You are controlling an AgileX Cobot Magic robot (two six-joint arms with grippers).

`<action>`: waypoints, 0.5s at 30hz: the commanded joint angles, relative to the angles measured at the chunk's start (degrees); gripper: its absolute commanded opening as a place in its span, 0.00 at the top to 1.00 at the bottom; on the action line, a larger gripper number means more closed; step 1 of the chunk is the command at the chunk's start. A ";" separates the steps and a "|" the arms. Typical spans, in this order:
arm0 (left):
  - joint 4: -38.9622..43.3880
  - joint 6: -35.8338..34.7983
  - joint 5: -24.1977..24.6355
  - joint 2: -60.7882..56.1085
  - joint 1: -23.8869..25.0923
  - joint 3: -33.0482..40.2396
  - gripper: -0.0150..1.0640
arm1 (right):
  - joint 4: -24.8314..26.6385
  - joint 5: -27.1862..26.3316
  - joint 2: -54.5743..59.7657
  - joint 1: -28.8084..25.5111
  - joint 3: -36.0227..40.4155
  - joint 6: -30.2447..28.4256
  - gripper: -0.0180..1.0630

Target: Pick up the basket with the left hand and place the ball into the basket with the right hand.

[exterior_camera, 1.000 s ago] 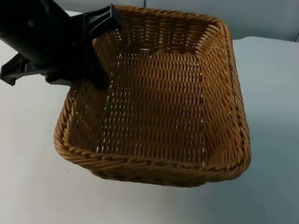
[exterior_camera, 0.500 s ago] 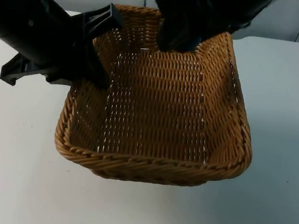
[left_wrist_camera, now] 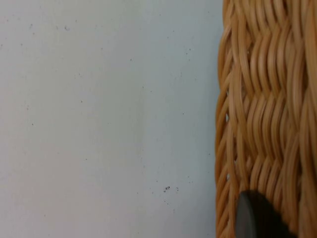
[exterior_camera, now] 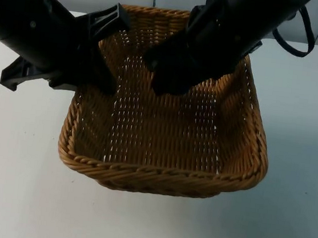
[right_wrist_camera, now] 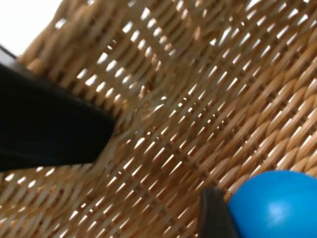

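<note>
Presently, in the top view, the left gripper (exterior_camera: 99,60) is clenching the basket (exterior_camera: 161,171) by its left wall at centre left of the frame, while the right gripper (exterior_camera: 166,77) is hanging over the basket's far half. In the left wrist view, a fingertip (left_wrist_camera: 255,218) is pressing the wicker wall above the table (left_wrist_camera: 99,119). In the right wrist view, the right gripper is grasping the blue ball (right_wrist_camera: 277,206), which is lying directly over the weave; release appears the outstanding step.

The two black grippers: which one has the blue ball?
The right gripper, reaching down over the inside of the basket, has the blue ball against its fingertip. The left gripper grips the basket's left wall instead.
</note>
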 commanded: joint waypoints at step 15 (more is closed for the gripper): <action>-1.51 -0.18 0.15 -0.89 -0.18 0.07 0.99 | -0.94 -2.73 1.46 0.12 -0.37 -0.14 0.49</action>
